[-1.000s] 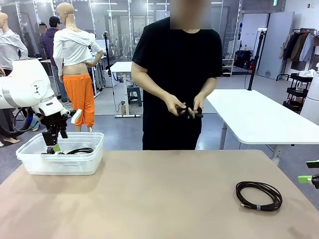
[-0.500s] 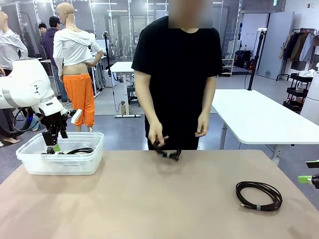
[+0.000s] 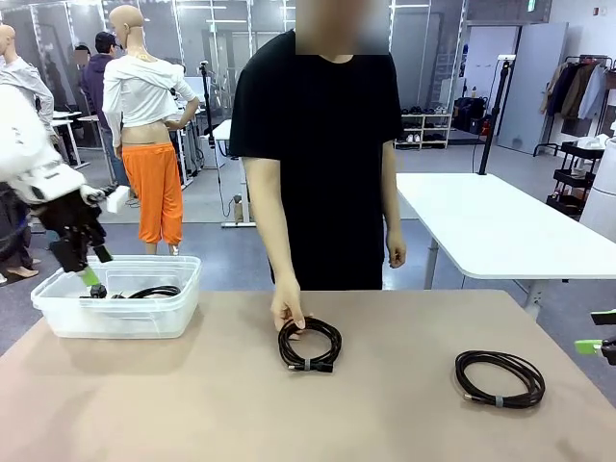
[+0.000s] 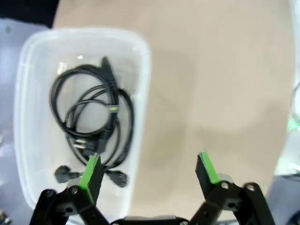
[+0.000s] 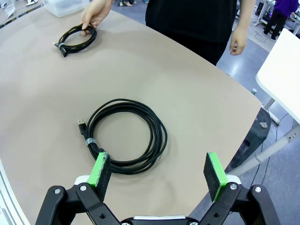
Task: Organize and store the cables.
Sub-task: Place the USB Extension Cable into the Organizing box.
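Observation:
Two coiled black cables lie in the clear plastic bin (image 3: 115, 322); in the left wrist view these cables show their chunky plugs inside the bin (image 4: 143, 61). My left gripper (image 3: 94, 265) hangs open above the bin's left end, and its open jaws (image 4: 149, 168) span the bin's rim. A person's hand (image 3: 287, 313) rests on a third cable (image 3: 310, 345) at mid-table. A fourth cable (image 3: 500, 377) lies at the right, below my open right gripper (image 5: 157, 173). That fourth cable (image 5: 126, 136) lies flat, bound with a tie.
The person stands at the far side of the tan table (image 3: 289, 414). My right gripper (image 3: 597, 332) sits at the table's right edge. A white table (image 3: 500, 226) stands behind on the right. The third cable (image 5: 75, 40) and the hand (image 5: 96, 14) appear far off.
The person brought a coiled cable down from chest height and laid it on the table's middle. My left gripper rose and swung left from inside the bin.

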### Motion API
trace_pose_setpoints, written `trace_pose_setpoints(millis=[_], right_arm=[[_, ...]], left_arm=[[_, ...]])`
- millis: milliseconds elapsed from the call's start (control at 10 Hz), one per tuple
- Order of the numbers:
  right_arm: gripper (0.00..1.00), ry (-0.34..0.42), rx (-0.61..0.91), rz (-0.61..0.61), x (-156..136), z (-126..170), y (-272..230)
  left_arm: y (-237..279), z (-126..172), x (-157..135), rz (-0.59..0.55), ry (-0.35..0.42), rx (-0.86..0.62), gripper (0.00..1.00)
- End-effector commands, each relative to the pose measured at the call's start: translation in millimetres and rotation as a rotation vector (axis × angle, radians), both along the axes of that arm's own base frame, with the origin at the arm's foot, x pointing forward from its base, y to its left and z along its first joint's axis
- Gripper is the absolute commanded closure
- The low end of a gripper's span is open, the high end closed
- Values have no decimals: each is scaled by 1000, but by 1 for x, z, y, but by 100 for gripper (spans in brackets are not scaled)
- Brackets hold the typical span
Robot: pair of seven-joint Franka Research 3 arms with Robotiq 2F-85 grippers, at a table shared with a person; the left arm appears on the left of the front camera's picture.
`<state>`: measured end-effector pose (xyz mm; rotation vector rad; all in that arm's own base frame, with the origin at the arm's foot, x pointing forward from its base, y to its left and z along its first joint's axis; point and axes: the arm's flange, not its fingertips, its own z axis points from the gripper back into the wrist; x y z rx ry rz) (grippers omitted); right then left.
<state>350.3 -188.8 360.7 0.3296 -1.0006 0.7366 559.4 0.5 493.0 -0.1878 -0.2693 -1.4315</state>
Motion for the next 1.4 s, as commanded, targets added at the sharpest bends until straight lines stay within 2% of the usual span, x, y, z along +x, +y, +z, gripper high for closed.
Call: trace_pose_setpoints(millis=[0,100,200,500,700,800,900,1100,1200,1300], right_arm=[[0,-3,-8,0,-1,1,0],[0,-3,-8,0,-1,1,0],[0,-3,-8,0,-1,1,0],[0,-3,-8,0,-1,1,0],[0,-3,-8,0,-1,1,0],[0,-3,-8,0,-1,1,0],[0,-3,-8,0,-1,1,0],[0,-3,-8,0,-1,1,0],[0,-3,-8,0,-1,1,0],[0,-3,-8,0,-1,1,0]], left_arm=[[28,10,-48,49,0,-138,0],[44,16,-76,113,-18,-204,0],[63,20,-102,131,-80,-251,0],[123,6,-158,382,-257,-413,0],[148,-15,-179,475,-270,-550,0],[150,-26,-185,475,-278,-573,0],[154,-39,-191,504,-232,-601,0],[160,-64,-178,547,-189,-611,0],[158,-42,-194,527,-200,-598,0],[158,-42,-194,527,-200,-598,0]])
